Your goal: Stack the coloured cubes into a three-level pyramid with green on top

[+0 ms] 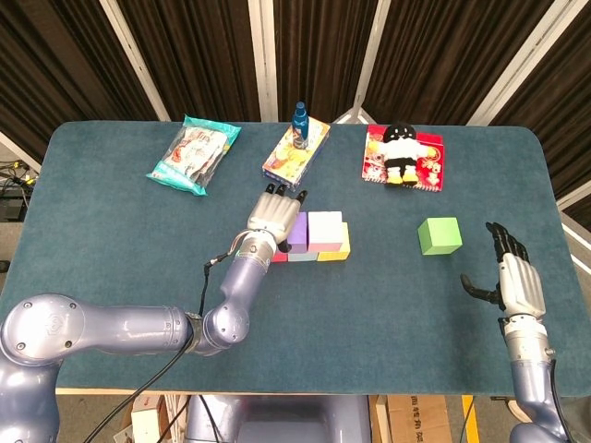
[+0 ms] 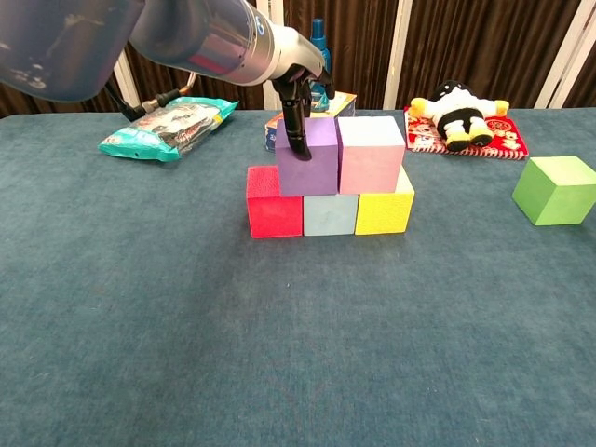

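1. Surface: a table covered in dark teal felt-like cloth, corners rounded. Behind it hang dark curtains with pale diagonal struts across them.
2. Far left of the left hand: a snack bag, lying flat near the table's back edge.
3. Left hand reaches in from the left on a silvery arm. Its fingers rest against the purple cube; thumb side is hidden, so whether it grips or only touches the cube I cannot tell.
4. Under that hand, bottom row, left to right: red cube, pale blue cube, yellow cube, touching side by side.
5. Second level: the purple cube sits over the red/blue seam, and a pink cube sits just right of it over the blue/yellow seam. The two touch.
6. Behind the left hand, toward the back edge: a colourful box with a blue bottle standing upright on or beside it.
7. Right of the stack, further back: a plush toy lying on a red book.
8. Green cube sits alone on the cloth, between the stack and the right hand, well apart from the stack.
9. Right hand is near the table's right edge, fingers spread, holding nothing.
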`<action>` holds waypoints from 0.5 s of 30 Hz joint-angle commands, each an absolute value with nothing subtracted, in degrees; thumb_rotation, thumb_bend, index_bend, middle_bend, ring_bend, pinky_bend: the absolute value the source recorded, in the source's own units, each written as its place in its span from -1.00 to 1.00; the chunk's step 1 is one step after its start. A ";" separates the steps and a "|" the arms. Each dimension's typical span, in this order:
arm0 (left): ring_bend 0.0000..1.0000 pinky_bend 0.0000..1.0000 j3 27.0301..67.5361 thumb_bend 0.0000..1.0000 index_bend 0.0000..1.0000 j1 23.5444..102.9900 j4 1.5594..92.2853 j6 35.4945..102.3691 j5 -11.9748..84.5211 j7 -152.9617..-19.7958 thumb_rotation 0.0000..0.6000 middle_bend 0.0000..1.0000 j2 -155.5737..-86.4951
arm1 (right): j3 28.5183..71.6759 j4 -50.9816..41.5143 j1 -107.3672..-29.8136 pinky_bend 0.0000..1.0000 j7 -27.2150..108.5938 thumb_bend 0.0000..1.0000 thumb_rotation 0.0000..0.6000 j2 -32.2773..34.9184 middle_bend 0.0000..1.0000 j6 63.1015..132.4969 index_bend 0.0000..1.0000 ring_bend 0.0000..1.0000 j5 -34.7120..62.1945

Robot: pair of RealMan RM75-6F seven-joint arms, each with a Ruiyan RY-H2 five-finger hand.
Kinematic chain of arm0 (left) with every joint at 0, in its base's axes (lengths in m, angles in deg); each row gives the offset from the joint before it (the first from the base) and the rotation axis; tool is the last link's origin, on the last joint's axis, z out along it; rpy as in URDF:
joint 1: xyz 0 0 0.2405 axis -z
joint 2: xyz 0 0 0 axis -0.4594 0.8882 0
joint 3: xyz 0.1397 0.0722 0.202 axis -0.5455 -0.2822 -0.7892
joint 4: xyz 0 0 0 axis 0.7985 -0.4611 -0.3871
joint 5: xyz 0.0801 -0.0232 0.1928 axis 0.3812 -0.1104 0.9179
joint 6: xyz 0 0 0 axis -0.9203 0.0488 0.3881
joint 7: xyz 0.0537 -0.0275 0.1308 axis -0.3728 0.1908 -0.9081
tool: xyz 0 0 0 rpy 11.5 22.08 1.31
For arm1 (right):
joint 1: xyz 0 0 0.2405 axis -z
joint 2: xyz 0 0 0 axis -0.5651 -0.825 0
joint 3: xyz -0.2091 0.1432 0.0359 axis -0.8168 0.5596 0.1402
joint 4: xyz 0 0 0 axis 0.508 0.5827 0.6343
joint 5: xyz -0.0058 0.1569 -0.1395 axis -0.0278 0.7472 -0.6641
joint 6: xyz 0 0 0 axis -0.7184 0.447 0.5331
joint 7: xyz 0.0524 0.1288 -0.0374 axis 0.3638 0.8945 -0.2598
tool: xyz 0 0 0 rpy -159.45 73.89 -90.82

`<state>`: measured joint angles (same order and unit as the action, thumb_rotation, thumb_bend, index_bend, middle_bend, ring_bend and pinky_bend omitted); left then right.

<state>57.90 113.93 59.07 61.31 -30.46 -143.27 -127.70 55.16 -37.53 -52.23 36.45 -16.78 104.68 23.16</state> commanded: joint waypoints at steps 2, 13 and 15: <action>-0.91 -0.89 57.96 -0.33 -0.91 113.88 58.97 61.14 -30.25 -143.30 1.00 -0.22 -127.84 | 55.18 -37.52 -52.20 -1.00 36.47 -0.31 1.00 -16.79 -1.00 104.76 -1.00 -1.00 23.16; -0.91 -0.89 58.15 -0.33 -0.91 113.94 58.04 61.25 -30.57 -143.79 1.00 -0.21 -128.49 | 55.15 -37.75 -52.23 -1.00 36.53 -0.31 1.00 -16.86 -1.00 104.58 -1.00 -1.00 23.19; -0.91 -0.89 58.20 -0.33 -0.91 113.93 57.92 61.23 -30.61 -143.84 1.00 -0.21 -128.61 | 55.15 -37.83 -52.23 -1.00 36.55 -0.31 1.00 -16.87 -1.00 104.59 -1.00 -1.00 23.13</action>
<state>58.20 113.94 57.93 61.23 -30.60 -143.84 -128.62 55.15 -37.83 -52.23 36.55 -16.87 104.60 23.10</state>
